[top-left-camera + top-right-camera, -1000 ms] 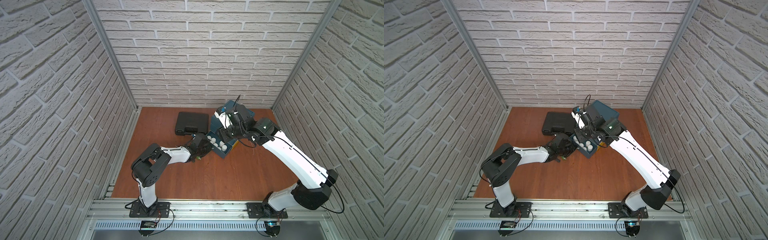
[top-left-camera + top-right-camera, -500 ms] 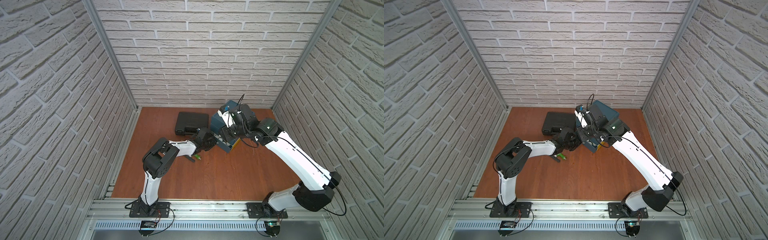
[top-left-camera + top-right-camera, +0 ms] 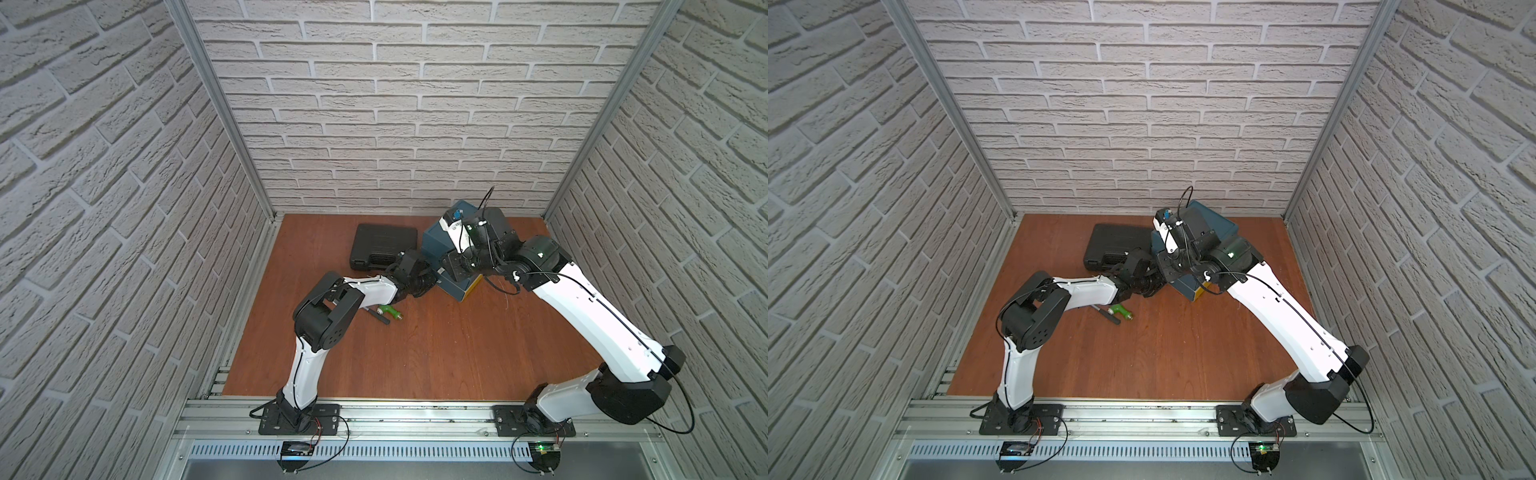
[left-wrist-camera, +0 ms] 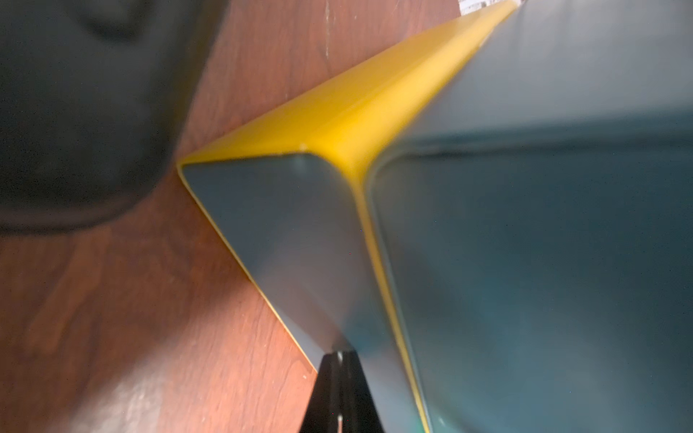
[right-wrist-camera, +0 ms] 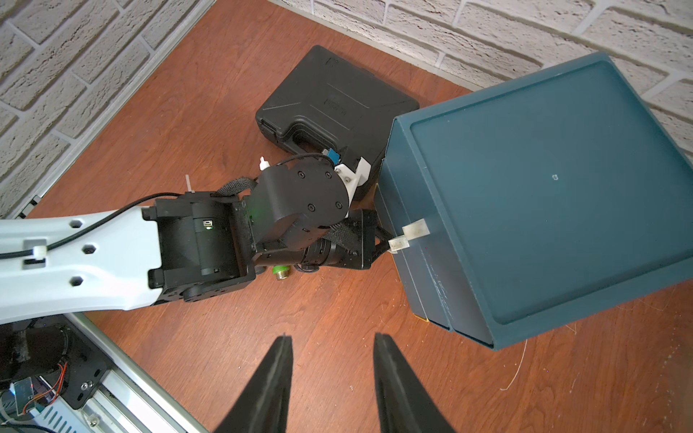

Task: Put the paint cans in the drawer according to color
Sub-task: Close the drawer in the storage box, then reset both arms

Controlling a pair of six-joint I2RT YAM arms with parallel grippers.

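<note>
– Two arms are meeting at the back of the wooden floor (image 3: 436, 353) in both top views, aren't they?
– Yes. The left arm (image 3: 370, 291) is reaching toward the middle of the frame. The left gripper (image 3: 432, 277) is sitting against the front of the teal drawer unit (image 3: 434, 244), its jaws too small to judge there. The right arm (image 3: 582, 299) is bending over the top of the unit. A black case (image 3: 382, 247) is lying just beside the unit on its left, and a green toy drill (image 3: 390, 311) is lying on the floor lower in the frame, near the left forearm
– What is the left wrist view giving?
– A close view of the teal unit's corner. The left gripper (image 4: 339, 360) is showing at the bottom edge with its fingers pressed together. The tips are resting on a teal face bordered by a yellow strip (image 4: 337, 123)
– And the right wrist view?
– The right gripper (image 5: 332, 337) is hovering at the bottom centre, jaws a little apart and holding nothing, with bare floor showing between them. Mid-frame, the closed left gripper (image 5: 384, 244) is touching a pale tab (image 5: 407, 234) on the unit's front edge. Whether it is pinching that tab I cannot tell. From this angle the drawer fronts are sitting pushed in
– Where are the paint cans?
– None are showing in any view, so I cannot tell
</note>
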